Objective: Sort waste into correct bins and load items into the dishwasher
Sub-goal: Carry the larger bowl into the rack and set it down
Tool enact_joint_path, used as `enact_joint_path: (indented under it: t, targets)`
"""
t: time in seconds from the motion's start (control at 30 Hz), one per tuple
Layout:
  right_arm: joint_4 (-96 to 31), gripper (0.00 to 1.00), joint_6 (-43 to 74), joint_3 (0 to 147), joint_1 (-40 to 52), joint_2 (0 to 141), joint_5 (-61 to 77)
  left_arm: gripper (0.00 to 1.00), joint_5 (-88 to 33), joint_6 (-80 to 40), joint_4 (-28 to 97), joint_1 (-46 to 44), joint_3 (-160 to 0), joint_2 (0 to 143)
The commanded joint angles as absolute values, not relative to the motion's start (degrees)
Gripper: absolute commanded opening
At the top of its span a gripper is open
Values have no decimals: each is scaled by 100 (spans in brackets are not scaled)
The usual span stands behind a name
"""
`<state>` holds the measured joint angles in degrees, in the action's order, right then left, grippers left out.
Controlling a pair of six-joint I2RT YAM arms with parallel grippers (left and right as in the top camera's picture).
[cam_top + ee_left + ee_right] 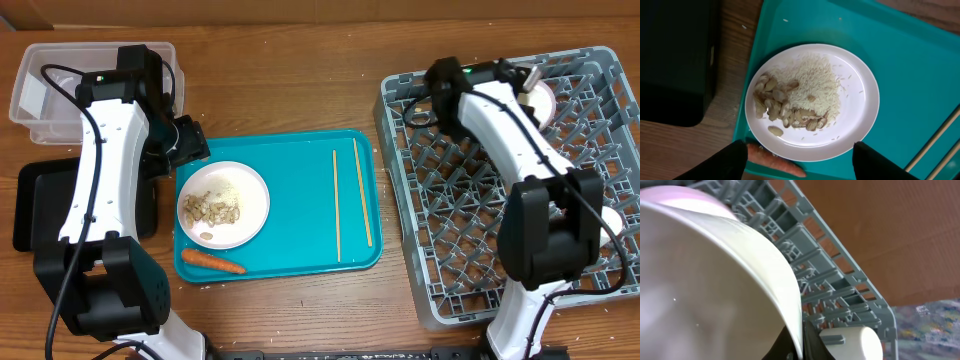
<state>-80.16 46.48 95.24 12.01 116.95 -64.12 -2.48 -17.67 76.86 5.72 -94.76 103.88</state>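
We see right gripper pinched tight on rim of white bowl, tilted at far corner of dish rack, likely to stand it between pegs. Left gripper hangs wide open, empty, over plate of rice on teal tray, poised, we judge, for rim grab.

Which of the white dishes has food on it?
The round plate on the teal tray: rice and nut scraps lie on it. The bowl in the right gripper and the cup in the rack show none.
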Motion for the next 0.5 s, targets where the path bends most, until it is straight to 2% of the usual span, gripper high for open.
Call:
enact_joint_path:
  t: [0.0,0.07,0.13,0.2,0.47]
  targets:
    - [-8084,8,4543,9327,1603,11695,-5216,70,-193,-1761,7655,561,-9553,10206]
    - [-8082,13,4541,9327,1758,11695,-4921,70,-191,-1761,7655,561,-9553,10206]
    - [-8086,27,4530,9327,1883,11695,-4602,70,-191,-1761,7660,561,-9553,10206]
    - [-8101,34,4499,9327,1970,11695,-4331,70,-191,-1758,7660,561,-9553,10206]
    - [-8178,36,4504,9334,2106,11692,-3708,70,-191,-1761,7660,561,-9553,10206]
